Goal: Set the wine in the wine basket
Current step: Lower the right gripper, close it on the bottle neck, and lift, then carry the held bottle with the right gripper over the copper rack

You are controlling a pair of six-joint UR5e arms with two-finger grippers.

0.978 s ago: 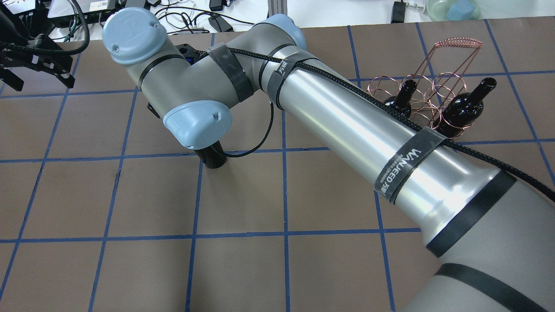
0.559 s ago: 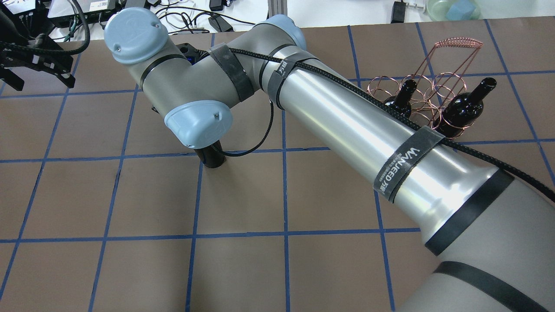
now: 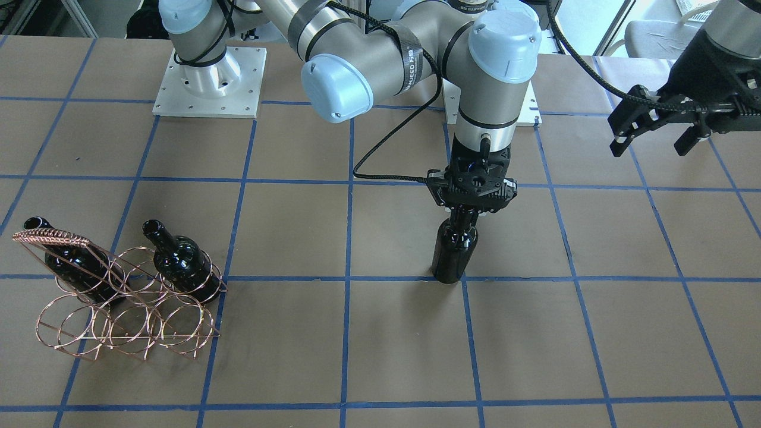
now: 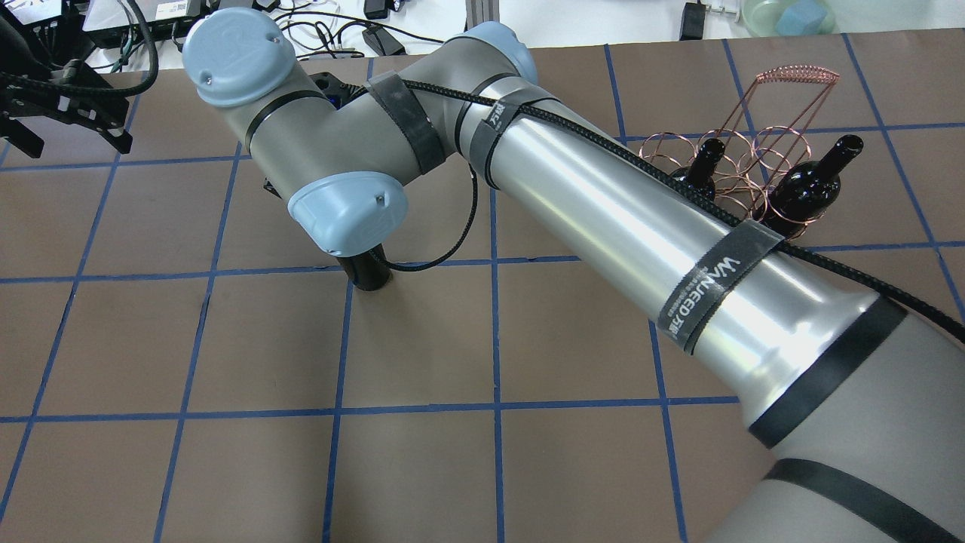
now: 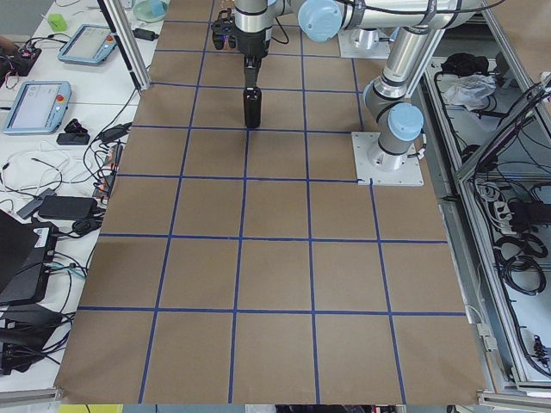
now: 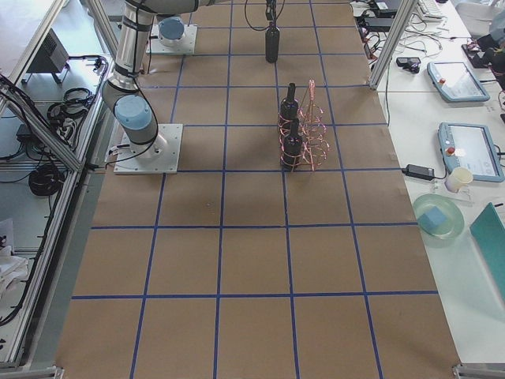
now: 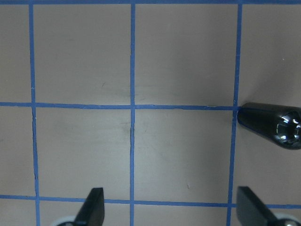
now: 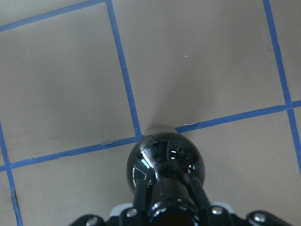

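A glossy black wine bottle (image 3: 455,252) stands upright at a blue tape crossing in the middle of the table; it also shows in the overhead view (image 4: 369,273) and the right wrist view (image 8: 164,160). My right gripper (image 3: 467,217) comes straight down from above and is shut on its neck. I cannot tell whether the base touches the table. The copper wire wine basket (image 3: 125,309) stands far off at the robot's right (image 4: 746,158). My left gripper (image 3: 649,145) is open and empty, hovering at the robot's far left; its view shows the bottle (image 7: 273,125) off to one side.
Two more black bottles (image 3: 71,255) (image 3: 181,258) lie in the basket's rings, necks pointing up and back. The right arm's long forearm (image 4: 641,226) spans the table above the basket's near side. The arm bases (image 3: 208,83) sit at the robot's edge.
The right arm's elbow and forearm have shifted slightly; the bottle's base stays at about the same spot. The left gripper has barely moved.
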